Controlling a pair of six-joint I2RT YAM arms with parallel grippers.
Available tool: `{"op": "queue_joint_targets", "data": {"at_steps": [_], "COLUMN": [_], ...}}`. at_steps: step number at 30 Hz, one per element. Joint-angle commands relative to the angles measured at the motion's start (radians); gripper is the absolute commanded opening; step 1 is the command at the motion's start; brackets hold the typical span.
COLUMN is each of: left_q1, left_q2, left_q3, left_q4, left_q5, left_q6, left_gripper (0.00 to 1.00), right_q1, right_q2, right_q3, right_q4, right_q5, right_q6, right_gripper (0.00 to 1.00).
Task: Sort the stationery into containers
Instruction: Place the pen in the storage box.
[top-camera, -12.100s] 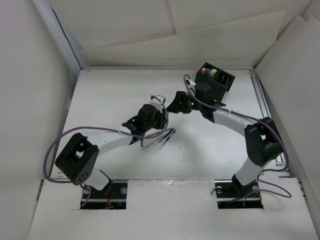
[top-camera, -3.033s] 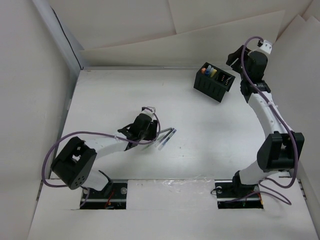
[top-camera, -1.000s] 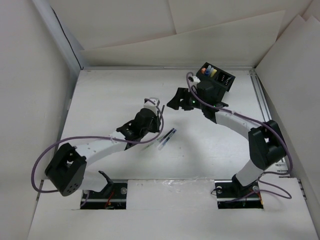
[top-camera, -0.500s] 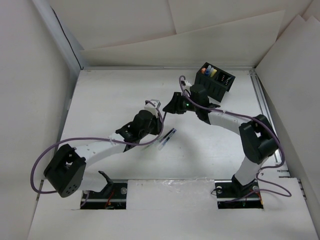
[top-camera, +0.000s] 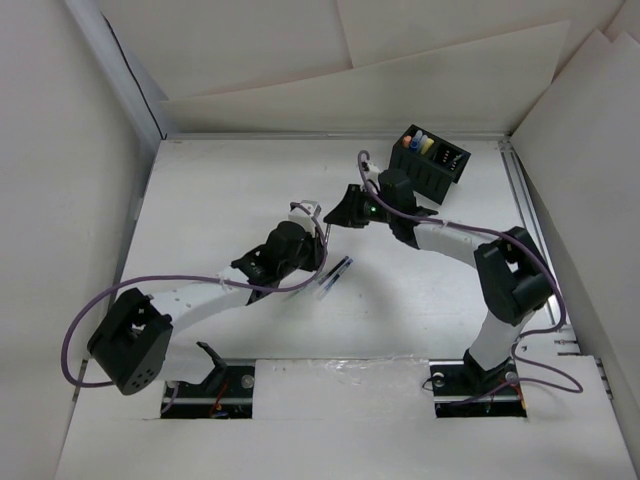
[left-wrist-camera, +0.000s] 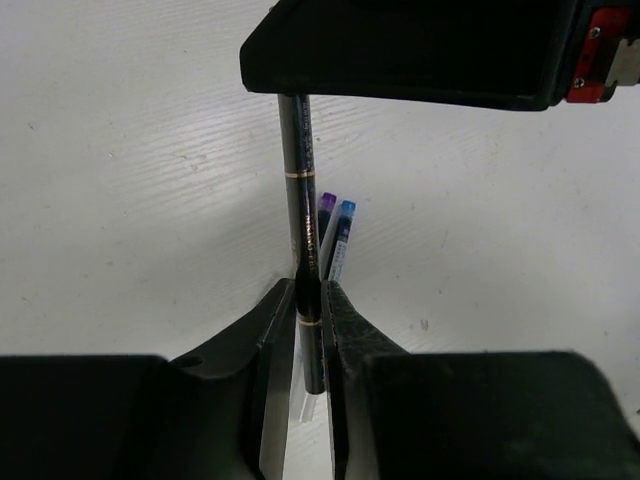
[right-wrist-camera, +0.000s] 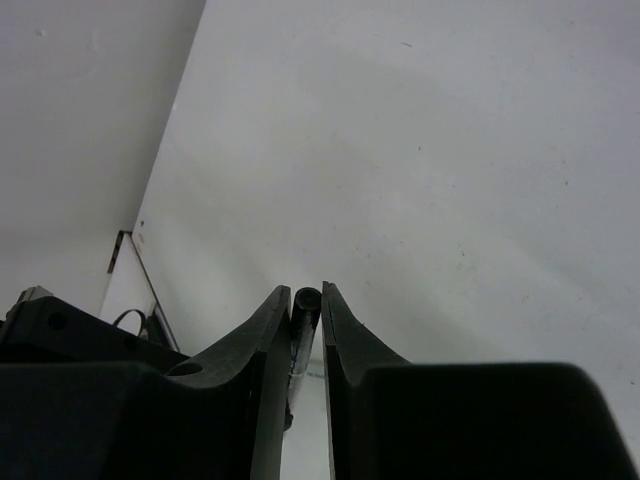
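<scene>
The left gripper (left-wrist-camera: 308, 292) is closed tight on a thin dark pen (left-wrist-camera: 303, 200) with fine gold rings, its two fingers pinching the barrel near one end. From there the pen runs straight across to the right gripper (right-wrist-camera: 306, 298), whose fingers press in on either side of the pen's far end, so both grippers have hold of the same pen and it hangs between them above the table (top-camera: 220, 190). In the overhead view the two meet near the middle of the table, the left gripper (top-camera: 312, 228) reaching in from the near left and the right gripper (top-camera: 342, 212) from the far right, their tips close together. Just below the held pen two clear pens (top-camera: 335, 275) lie side by side on the table, with a narrow gap between them; in the left wrist view one ends in a purple cap and the other in a blue cap. The black organiser box (top-camera: 436, 172) sits at the far right of the table, well apart from the grippers, turned at an angle. One of its compartments holds a yellow marker (top-camera: 427, 146), a blue marker (top-camera: 417, 137) and an orange-capped one beside them; what the other compartment holds cannot be made out.
</scene>
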Motion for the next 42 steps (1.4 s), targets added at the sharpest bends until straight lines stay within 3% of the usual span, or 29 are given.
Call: {"op": "queue_joint_targets", "data": {"at_steps": [1,9,17,24,32,42], "left_q1": [0.001,0.001,0.001,0.001,0.001,0.001], "left_q2": [-0.035,-0.073,-0.156,-0.152,-0.038,0.005], "left_q3": [-0.005,-0.005,-0.027,-0.045,-0.054,-0.054], "left_q4": [0.038,0.038,0.017,-0.074,-0.179,-0.293], "left_q5": [0.023,0.003,-0.028,-0.063,-0.120,-0.221], "left_q6": [-0.003,-0.012,-0.021,-0.050,-0.089,-0.158], "left_gripper": [0.13,0.41,0.45,0.56,0.61,0.63], "right_q1": [0.009,-0.011,-0.074,-0.281,-0.600,-0.662], "right_q2": [-0.001,-0.030,-0.076,-0.171,-0.237,-0.063], "right_q3": [0.021,0.021,0.021,0.118,0.248,0.452], "right_q4": [0.066,0.066,0.066,-0.007,-0.144,-0.209], "right_q5": [-0.010,-0.010,-0.010,-0.021,0.219,0.508], "right_q6": [-0.017,-0.017,-0.006,-0.016,-0.065,-0.181], "right_gripper": [0.16,0.12,0.11,0.11,0.11,0.11]}}
